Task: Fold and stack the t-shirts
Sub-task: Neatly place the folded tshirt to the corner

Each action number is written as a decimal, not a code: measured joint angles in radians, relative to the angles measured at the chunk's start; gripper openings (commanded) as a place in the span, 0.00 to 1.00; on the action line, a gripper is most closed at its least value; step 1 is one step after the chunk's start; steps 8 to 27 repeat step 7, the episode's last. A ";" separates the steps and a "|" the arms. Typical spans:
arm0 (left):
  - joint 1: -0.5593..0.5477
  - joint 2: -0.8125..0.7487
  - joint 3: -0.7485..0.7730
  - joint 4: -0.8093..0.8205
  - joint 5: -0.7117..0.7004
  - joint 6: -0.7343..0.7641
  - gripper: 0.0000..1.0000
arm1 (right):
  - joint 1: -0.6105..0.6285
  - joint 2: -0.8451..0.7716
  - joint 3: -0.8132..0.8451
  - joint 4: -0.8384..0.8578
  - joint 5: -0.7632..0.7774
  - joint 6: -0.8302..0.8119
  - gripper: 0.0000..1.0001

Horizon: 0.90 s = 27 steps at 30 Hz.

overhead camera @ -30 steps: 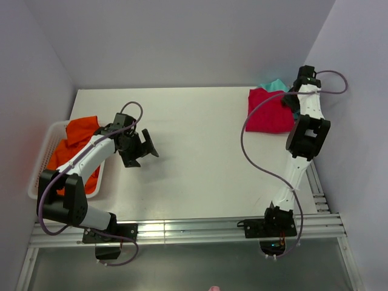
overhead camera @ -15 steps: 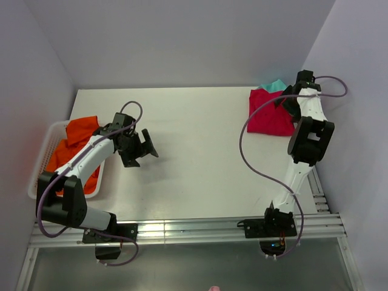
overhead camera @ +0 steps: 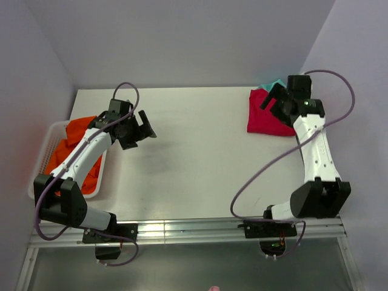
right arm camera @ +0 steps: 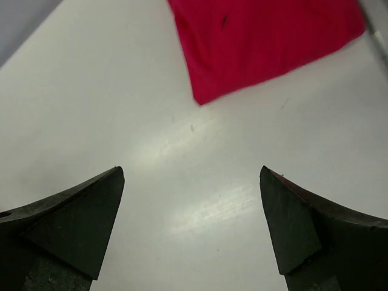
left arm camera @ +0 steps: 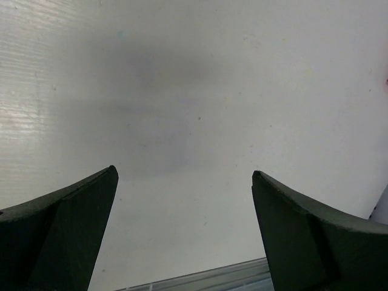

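A folded crimson-red t-shirt [overhead camera: 265, 119] lies at the table's back right, on top of a teal-green one [overhead camera: 273, 84] whose edge peeks out behind it. The red shirt also shows in the right wrist view [right arm camera: 260, 39]. My right gripper [overhead camera: 274, 100] hovers over the red shirt's near-left part, open and empty. Orange garments [overhead camera: 77, 145] lie heaped in a white slatted basket [overhead camera: 43, 151] at the left. My left gripper [overhead camera: 143, 123] is open and empty over bare table just right of the basket; in the left wrist view [left arm camera: 185, 176] only bare table lies between its fingers.
Grey walls close in the table at the back and both sides. A metal rail [overhead camera: 182, 229] runs along the near edge by the arm bases. A purple cable [overhead camera: 267, 173] hangs from the right arm over the table.
My right arm has swung round; its gripper moved from the shirts' right edge to over the red shirt's left part. My left gripper moved back, toward the basket's far end.
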 measured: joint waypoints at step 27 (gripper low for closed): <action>0.000 -0.020 0.000 0.003 -0.084 0.001 0.99 | 0.140 -0.333 -0.278 -0.003 -0.017 -0.013 1.00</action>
